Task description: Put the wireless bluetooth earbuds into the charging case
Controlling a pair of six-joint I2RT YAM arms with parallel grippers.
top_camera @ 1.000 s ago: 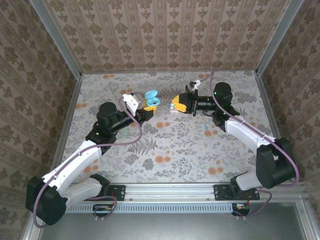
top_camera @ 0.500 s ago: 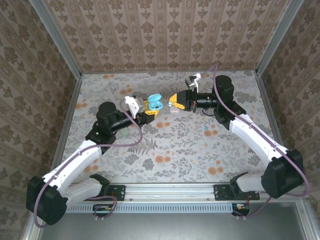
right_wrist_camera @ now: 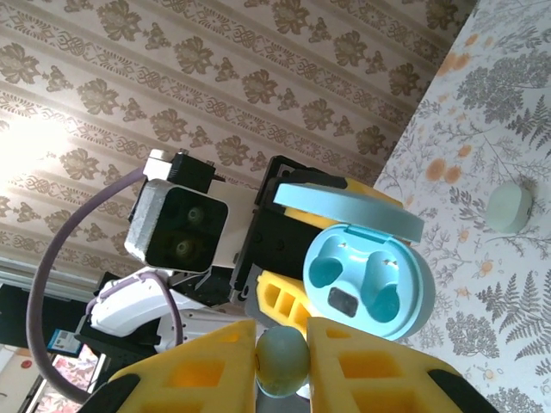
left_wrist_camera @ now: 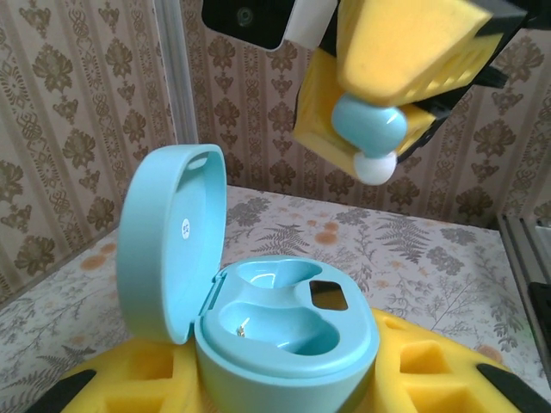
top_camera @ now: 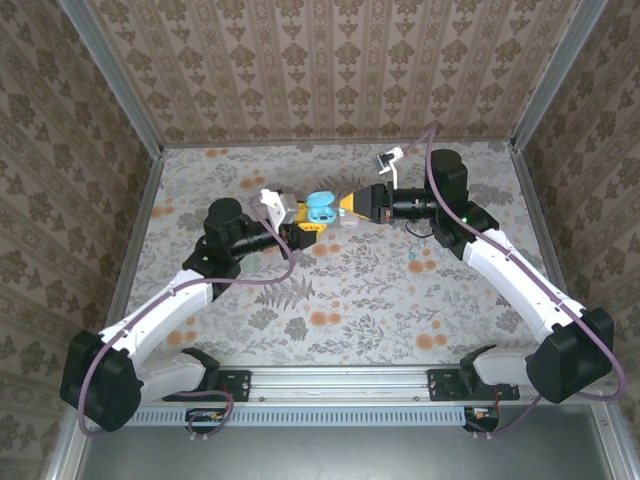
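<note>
On my left wrist camera I see the case (left_wrist_camera: 288, 340) clamped between the yellow pads of the left gripper (left_wrist_camera: 284, 389). Its lid (left_wrist_camera: 170, 245) stands hinged up on the left, and its two wells face upward. Above it and a little to the right, the right gripper (left_wrist_camera: 366, 103) pinches a teal earbud (left_wrist_camera: 370, 127), white tip pointing down, apart from the case.
</note>
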